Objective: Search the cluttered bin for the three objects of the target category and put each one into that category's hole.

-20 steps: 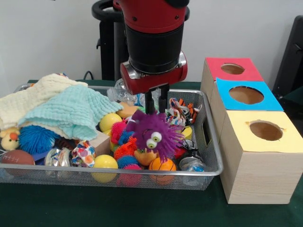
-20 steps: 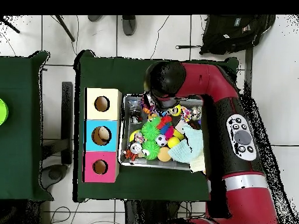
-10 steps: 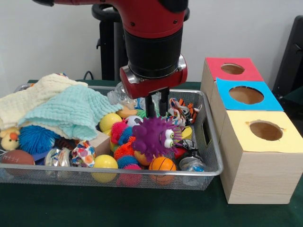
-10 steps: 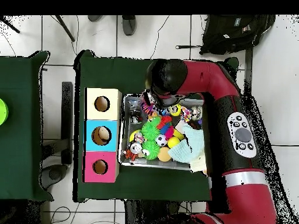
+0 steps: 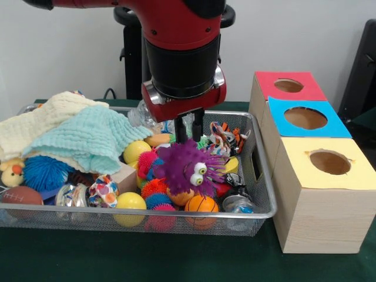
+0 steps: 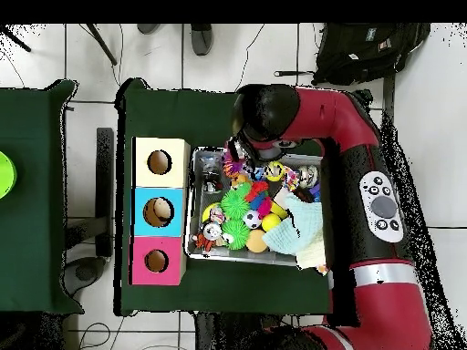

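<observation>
The gripper hangs over the middle of the bin, its two dark fingers a narrow gap apart with a thin bit of the purple spiky toy between them; their tips end just above the rest of it. Compared with a second ago, the arm has shifted slightly toward the cloth side and the purple toy has dropped from hanging under the fingers to lying on the balls, its eyes now turned toward the boxes. A clear bottle lies at the bin's far rim behind the gripper, by the teal cloth; another crinkled one rests in the near corner beside the yellow box. In the overhead view the arm covers the bin's far edge. The bin is packed; the cloths fill one end, and the three boxes stand close against the other, so free room lies mostly above the toys.
</observation>
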Robot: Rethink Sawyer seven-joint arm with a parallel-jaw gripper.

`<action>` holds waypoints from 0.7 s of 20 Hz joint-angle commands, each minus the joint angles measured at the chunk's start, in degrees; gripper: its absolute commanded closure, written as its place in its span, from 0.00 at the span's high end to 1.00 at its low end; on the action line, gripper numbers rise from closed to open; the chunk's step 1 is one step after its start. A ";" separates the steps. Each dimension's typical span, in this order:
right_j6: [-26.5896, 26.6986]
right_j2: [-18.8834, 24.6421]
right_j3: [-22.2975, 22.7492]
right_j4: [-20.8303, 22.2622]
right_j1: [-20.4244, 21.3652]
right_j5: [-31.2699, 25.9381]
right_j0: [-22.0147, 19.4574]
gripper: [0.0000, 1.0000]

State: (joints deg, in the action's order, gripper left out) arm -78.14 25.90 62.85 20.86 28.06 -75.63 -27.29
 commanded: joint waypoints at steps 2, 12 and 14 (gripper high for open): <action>11.09 3.32 -2.46 -0.22 -0.96 -5.95 -2.61 0.00; 6.17 3.85 12.47 -2.37 3.75 2.72 -4.89 0.00; 4.86 3.83 13.56 -2.72 4.17 3.10 -4.95 0.00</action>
State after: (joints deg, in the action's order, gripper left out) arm -78.14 26.82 67.11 20.12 29.89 -76.25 -31.04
